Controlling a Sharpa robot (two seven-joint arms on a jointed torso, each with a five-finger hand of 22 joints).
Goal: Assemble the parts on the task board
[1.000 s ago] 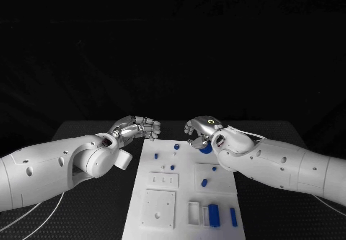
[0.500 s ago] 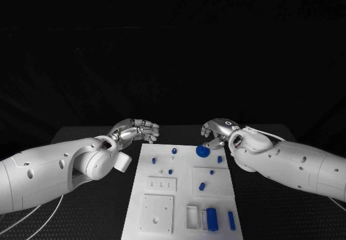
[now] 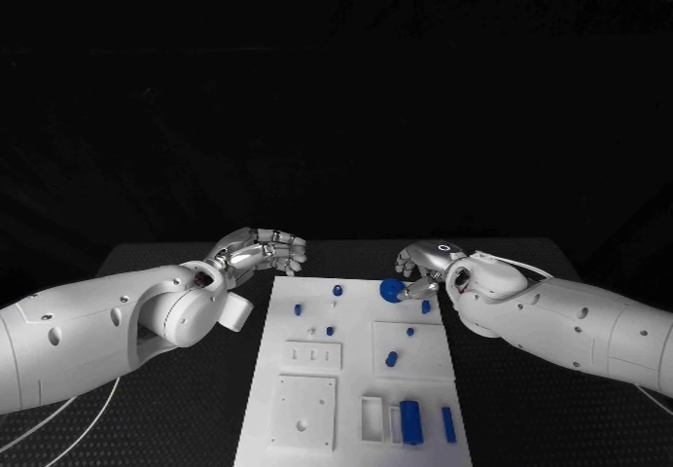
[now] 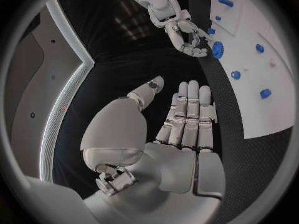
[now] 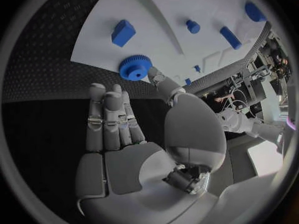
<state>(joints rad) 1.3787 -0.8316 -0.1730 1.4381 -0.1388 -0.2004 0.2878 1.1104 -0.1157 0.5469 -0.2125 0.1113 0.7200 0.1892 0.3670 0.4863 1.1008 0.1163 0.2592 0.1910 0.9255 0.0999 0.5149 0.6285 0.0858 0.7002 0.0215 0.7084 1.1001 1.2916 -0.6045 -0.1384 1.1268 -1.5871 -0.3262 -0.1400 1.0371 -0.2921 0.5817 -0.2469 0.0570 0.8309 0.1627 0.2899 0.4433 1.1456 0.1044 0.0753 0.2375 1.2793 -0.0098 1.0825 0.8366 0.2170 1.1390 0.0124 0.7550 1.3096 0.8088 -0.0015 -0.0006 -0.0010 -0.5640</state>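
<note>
black table [image 3: 168, 263], dark backdrop [image 3: 336, 117]

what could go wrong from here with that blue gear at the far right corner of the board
1. The blue gear sits at the edge of the task board, touched only by a fingertip of the right robot hand. A push might slide it off onto the table.
2. That robot hand's other fingers are loosely curled, clear of the gear, so a lift may slip.
3. Small blue pegs stand nearby; a sweep could knock them.
</note>
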